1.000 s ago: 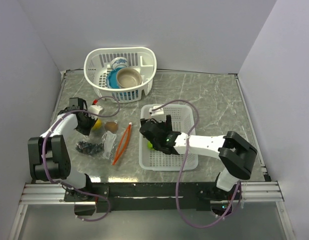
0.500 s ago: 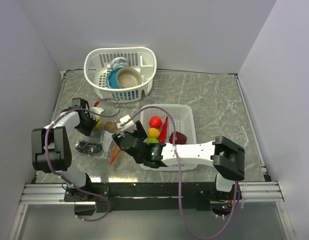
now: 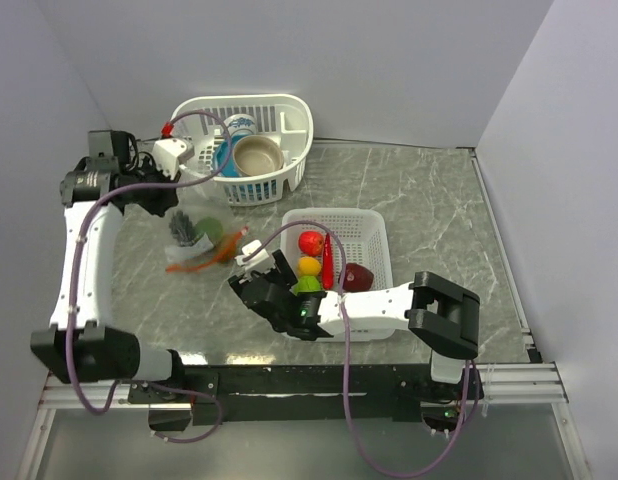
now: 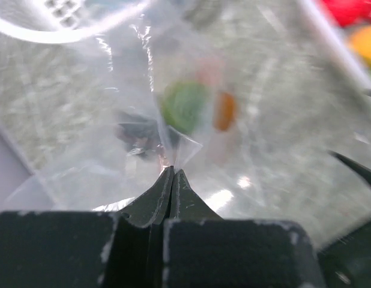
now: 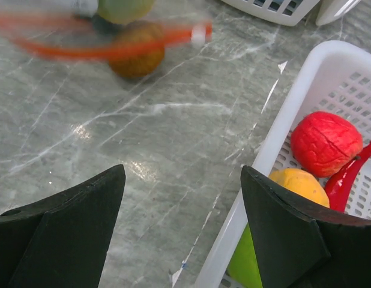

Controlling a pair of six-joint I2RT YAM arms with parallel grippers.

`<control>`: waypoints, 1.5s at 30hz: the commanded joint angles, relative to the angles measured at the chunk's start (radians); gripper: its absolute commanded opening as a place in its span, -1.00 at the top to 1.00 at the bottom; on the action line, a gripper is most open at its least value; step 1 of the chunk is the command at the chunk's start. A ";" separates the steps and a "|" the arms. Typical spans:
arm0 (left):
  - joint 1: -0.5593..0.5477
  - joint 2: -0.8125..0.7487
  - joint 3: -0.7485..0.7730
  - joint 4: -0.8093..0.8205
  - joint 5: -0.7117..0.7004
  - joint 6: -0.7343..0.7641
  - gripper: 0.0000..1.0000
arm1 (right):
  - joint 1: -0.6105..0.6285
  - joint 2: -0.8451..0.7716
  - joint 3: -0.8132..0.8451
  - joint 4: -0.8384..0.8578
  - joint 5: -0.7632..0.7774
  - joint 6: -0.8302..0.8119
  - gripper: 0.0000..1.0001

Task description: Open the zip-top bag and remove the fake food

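My left gripper [image 3: 169, 208] is raised and shut on a corner of the clear zip-top bag [image 3: 194, 238]; in the left wrist view [image 4: 172, 171] its jaws pinch the plastic. The bag hangs above the table with its orange-red zip strip [image 3: 204, 260] lowest. Inside it are dark grapes [image 4: 140, 132], a green fruit [image 4: 184, 108] and an orange-brown piece [image 4: 224, 111]. My right gripper [image 5: 182, 174] is open and empty, low over the table beside the white basket [image 5: 293, 108]. A red apple [image 5: 325, 143], a yellow-orange fruit [image 5: 299, 183], a chili [image 5: 347, 180] and a lime [image 3: 309, 285] lie in that basket.
A round white mesh basket [image 3: 289, 115] with a blue and a beige bowl stands at the back left. The rectangular basket [image 3: 384, 250] sits at mid-table and also holds a dark red fruit [image 3: 355, 275]. Walls close in left, right and behind.
My left arm has lifted the bag off the table and swung it up and back. My right gripper has left the basket, moved left and now stands open over the table.
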 commanded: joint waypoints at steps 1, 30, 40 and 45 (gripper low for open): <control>-0.017 -0.014 -0.067 -0.161 0.101 0.006 0.98 | -0.004 -0.002 0.003 0.043 0.013 0.041 -0.71; 0.014 0.186 -0.149 0.239 -0.137 -0.041 0.98 | -0.170 0.443 0.530 -0.113 -0.128 0.133 -1.00; -0.001 0.085 0.037 0.026 0.000 -0.069 0.98 | -0.184 0.522 0.604 -0.181 -0.194 0.171 -1.00; -0.010 0.023 0.091 -0.044 -0.001 -0.060 0.98 | -0.191 0.529 0.605 -0.178 -0.208 0.174 -0.90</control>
